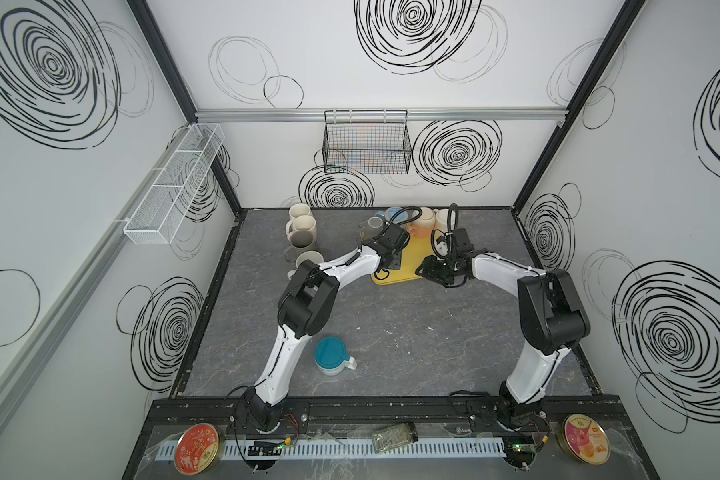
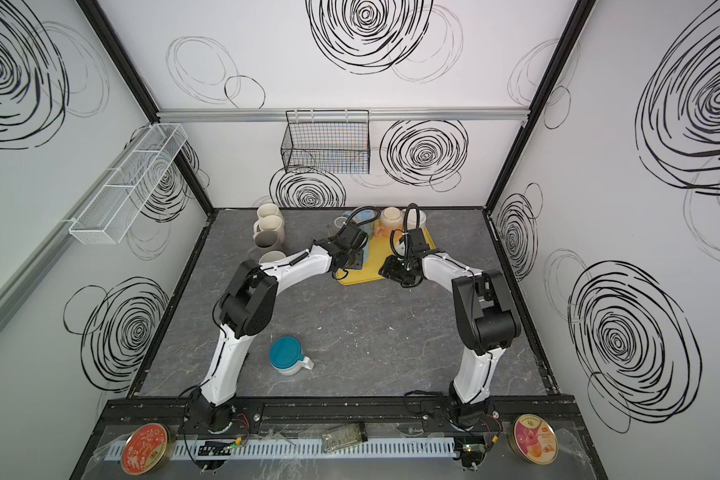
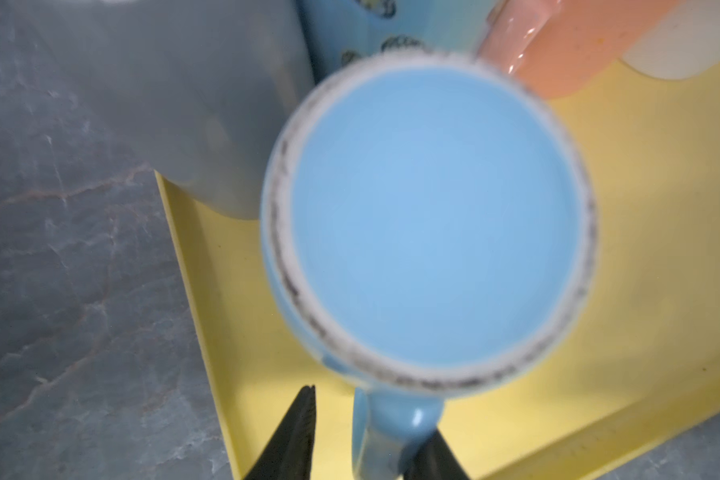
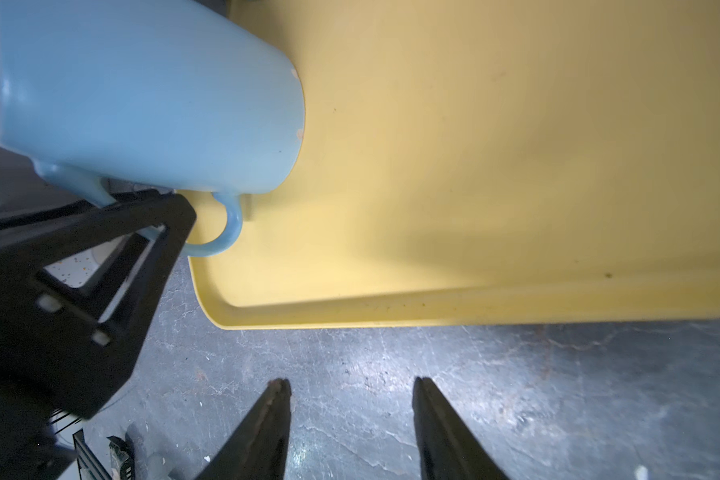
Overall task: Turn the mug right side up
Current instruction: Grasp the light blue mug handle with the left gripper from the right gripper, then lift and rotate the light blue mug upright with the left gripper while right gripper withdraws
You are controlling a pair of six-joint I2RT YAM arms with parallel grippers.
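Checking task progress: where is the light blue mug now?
Left wrist view: the light blue mug stands bottom-up on the yellow tray, near its front-left corner, handle inside the left gripper.

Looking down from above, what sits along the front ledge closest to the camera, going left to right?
Red tin → jar, lying on its side → pink tin.

Cannot confirm a pinch by the left claw (image 3: 371,415) on the handle (image 3: 385,449) of the light-blue mug (image 3: 429,224): blurred in the left wrist view, with handle and claw cut off at the picture's edge. Hidden beneath that arm's wrist in both top views.
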